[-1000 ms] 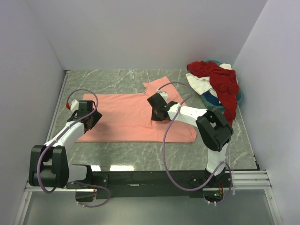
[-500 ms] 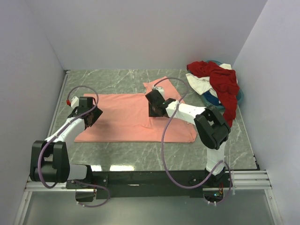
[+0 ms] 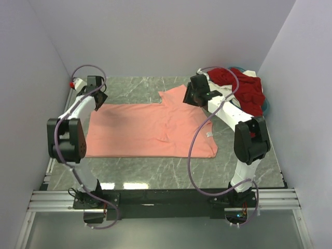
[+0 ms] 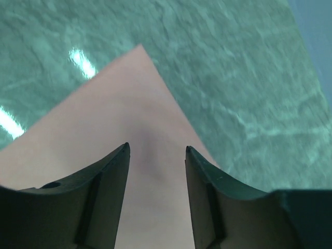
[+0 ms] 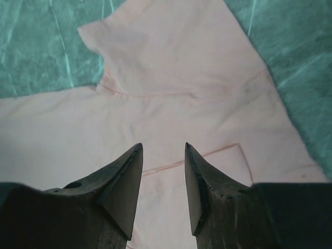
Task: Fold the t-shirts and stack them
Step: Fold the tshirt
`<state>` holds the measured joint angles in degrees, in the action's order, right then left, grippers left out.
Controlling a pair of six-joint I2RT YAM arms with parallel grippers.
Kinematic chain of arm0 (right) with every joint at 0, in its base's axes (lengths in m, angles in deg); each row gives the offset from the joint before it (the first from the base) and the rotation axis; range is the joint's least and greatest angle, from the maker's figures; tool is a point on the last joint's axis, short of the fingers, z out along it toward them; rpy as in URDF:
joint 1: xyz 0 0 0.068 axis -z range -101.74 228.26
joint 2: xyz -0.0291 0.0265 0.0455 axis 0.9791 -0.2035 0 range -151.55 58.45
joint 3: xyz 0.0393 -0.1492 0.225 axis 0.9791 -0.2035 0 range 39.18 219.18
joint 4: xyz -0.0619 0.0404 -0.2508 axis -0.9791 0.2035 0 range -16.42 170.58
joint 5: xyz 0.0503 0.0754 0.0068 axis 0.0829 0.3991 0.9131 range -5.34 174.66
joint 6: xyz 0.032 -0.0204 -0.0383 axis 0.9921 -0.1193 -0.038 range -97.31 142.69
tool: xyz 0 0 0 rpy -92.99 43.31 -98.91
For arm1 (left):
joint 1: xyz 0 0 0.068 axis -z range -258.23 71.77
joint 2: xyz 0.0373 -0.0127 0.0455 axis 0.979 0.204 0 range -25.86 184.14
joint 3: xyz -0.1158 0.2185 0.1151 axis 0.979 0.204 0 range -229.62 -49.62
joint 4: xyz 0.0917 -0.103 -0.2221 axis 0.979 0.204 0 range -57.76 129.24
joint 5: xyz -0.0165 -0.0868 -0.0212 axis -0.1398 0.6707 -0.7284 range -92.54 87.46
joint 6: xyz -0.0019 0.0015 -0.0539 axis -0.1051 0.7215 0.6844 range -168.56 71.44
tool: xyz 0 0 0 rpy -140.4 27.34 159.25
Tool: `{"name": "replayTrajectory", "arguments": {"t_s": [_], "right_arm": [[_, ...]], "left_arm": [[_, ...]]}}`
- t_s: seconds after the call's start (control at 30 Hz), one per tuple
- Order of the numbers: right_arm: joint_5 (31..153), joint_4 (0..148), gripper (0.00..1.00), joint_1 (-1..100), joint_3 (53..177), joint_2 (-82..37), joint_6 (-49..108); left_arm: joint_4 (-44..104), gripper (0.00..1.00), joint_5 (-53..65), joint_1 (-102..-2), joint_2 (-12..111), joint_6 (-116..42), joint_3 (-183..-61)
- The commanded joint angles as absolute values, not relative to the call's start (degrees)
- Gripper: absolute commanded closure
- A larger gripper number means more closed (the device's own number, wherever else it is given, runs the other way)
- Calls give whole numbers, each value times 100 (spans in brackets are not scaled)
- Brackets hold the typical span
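Pink shirt point(image 3: 150, 129) lies spread flat mid-desk point(image 3: 155, 174), 1 sleeve pointing at the far edge. The red shirt point(image 3: 249, 91) lies crumpled at the far right corner. The risk, as I judge it: cloth this thin hugs the desk, so a claw may shut on nothing or on only 1 layer, and uneven lifts would skew the fold. Left claw point(image 4: 156, 150) hangs over the shirt's far left corner and right claw point(image 5: 163, 148) over the sleeve. Both have jaws moderately apart, empty, apparently clear of the cloth.
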<state>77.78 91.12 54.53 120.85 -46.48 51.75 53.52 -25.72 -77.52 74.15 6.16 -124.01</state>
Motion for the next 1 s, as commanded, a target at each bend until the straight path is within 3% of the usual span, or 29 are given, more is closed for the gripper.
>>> {"name": "replayTrajectory", "arguments": {"t_s": [0.0,0.33,0.5,0.67,0.87,0.97], "right_arm": [[8096,9010,55,5654,12417,-4438,5091],[8588,8738,55,6129,12760,-4982,5099],[8668,8729,56,6252,12857,-5238,5108],[8659,8808,55,6358,13085,-5528,5091],[8633,9141,53,6595,13875,-6177,4933],[8598,9641,52,6666,14744,-6827,4827]], "left_arm": [[5947,48,-3074,-7954,8073,540,-13282],[6352,56,-3119,-8297,10200,110,-15200],[6397,61,-2979,-8324,10633,31,-15580],[6283,74,-2926,-8332,10580,22,-15404],[6318,99,-2935,-8332,10475,39,-15263],[6151,99,-2855,-8324,10334,-13,-15053]]}}
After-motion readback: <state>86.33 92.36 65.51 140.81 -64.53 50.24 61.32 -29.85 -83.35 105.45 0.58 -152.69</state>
